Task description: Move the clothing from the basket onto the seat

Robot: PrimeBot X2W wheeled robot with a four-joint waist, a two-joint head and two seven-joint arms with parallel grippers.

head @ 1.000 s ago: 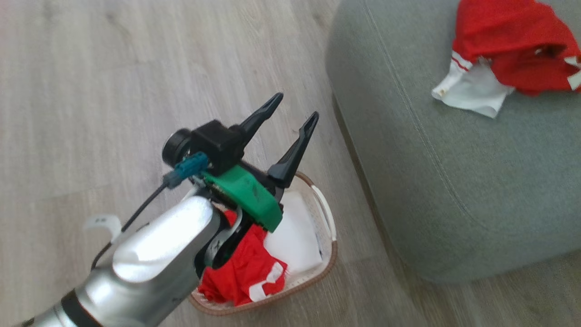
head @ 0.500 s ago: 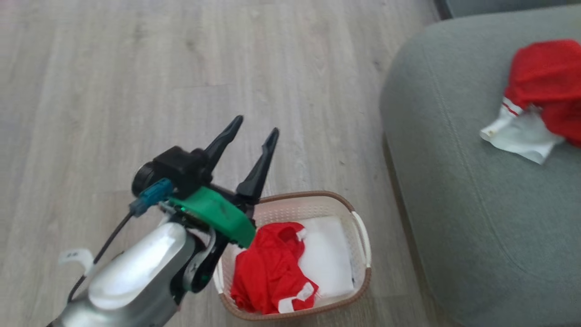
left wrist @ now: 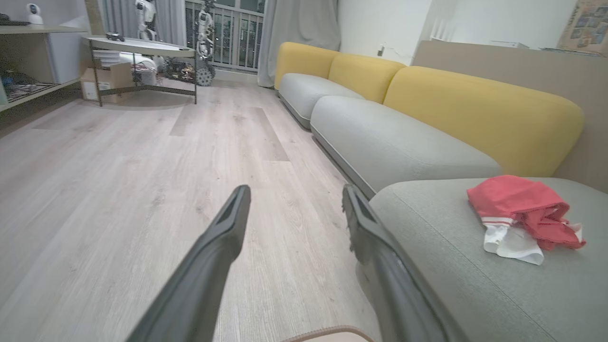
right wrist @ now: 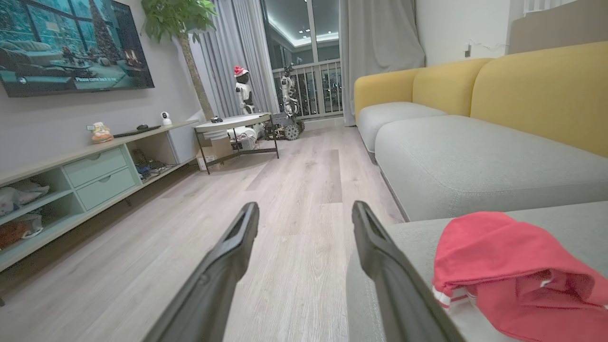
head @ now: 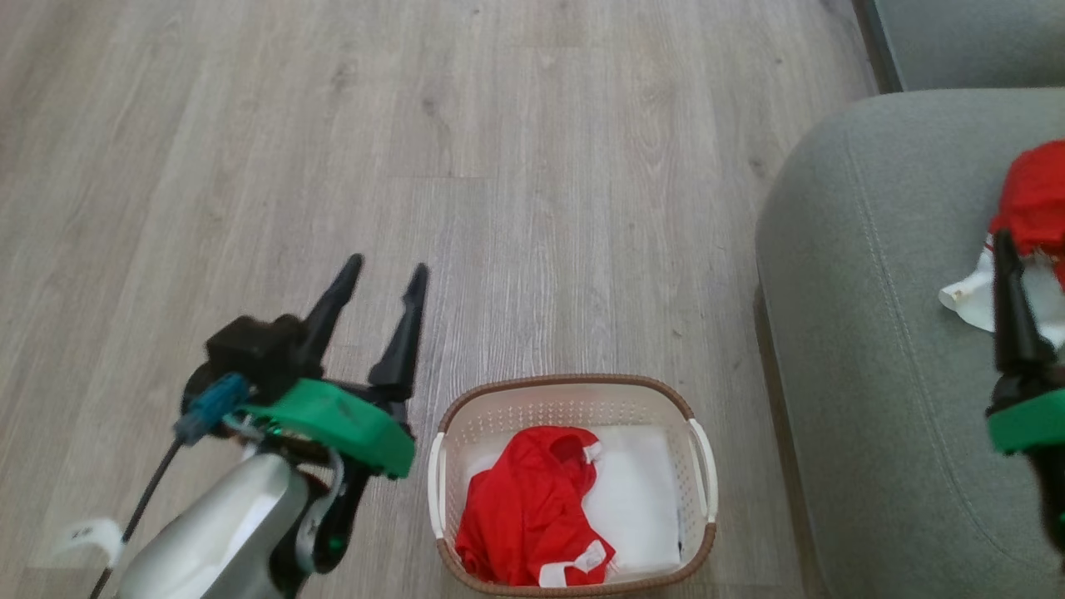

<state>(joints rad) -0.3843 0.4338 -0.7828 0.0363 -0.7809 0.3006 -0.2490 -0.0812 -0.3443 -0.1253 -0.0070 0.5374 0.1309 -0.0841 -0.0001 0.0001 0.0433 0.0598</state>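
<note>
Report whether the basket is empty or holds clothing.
Not empty: one crumpled red garment lies in the basket, covering its left side, with the white bottom bare beside it. The other red garment lies on the seat.

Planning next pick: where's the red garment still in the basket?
Head view, bottom centre: the red garment lies in the left half of the basket, between the left claw and the seat.

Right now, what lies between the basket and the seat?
A bare strip of wooden floor lies between the basket and the seat; nothing rests on it, as the head view shows.
</note>
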